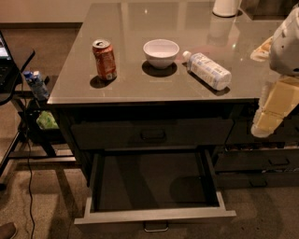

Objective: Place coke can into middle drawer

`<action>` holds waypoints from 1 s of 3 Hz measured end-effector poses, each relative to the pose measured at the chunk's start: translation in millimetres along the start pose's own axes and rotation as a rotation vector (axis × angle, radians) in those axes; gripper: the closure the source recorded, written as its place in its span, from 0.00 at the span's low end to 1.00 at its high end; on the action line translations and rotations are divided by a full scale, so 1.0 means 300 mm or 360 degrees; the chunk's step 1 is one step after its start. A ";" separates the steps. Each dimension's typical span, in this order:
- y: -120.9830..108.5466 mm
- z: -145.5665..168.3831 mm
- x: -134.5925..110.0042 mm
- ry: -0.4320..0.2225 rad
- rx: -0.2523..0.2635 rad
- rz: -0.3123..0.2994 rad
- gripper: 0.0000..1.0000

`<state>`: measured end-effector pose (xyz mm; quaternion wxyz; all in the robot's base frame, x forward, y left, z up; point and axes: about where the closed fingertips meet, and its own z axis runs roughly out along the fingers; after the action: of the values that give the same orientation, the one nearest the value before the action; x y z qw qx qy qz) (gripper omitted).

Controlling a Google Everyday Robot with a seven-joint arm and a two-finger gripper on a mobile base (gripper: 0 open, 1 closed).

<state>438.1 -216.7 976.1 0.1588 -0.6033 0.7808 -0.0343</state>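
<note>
The coke can (104, 59) stands upright on the grey countertop (140, 84) at the left, orange-red with a silver top. The middle drawer (154, 215) is pulled out below the counter, its dark inside bare, with a small loop handle at its pale front edge. My arm shows at the right edge as white and cream-coloured parts; the gripper (266, 122) hangs there beside the counter's right front, far from the can and holding nothing that I can see.
A white bowl (161, 52) sits mid-counter. A clear plastic bottle (209, 70) with a white cap lies on its side to its right. A white container (225, 7) stands at the back. The top drawer (152, 134) is shut. A dark side table (14, 70) with cables stands at left.
</note>
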 end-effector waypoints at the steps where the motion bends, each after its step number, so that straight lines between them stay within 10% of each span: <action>1: 0.000 0.000 0.000 0.0000 0.0000 0.0000 0.00; 3: -0.046 0.045 -0.125 -0.0180 -0.0001 0.0004 0.00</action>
<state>463.3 -182.9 974.4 0.2025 -0.6033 0.7714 0.0003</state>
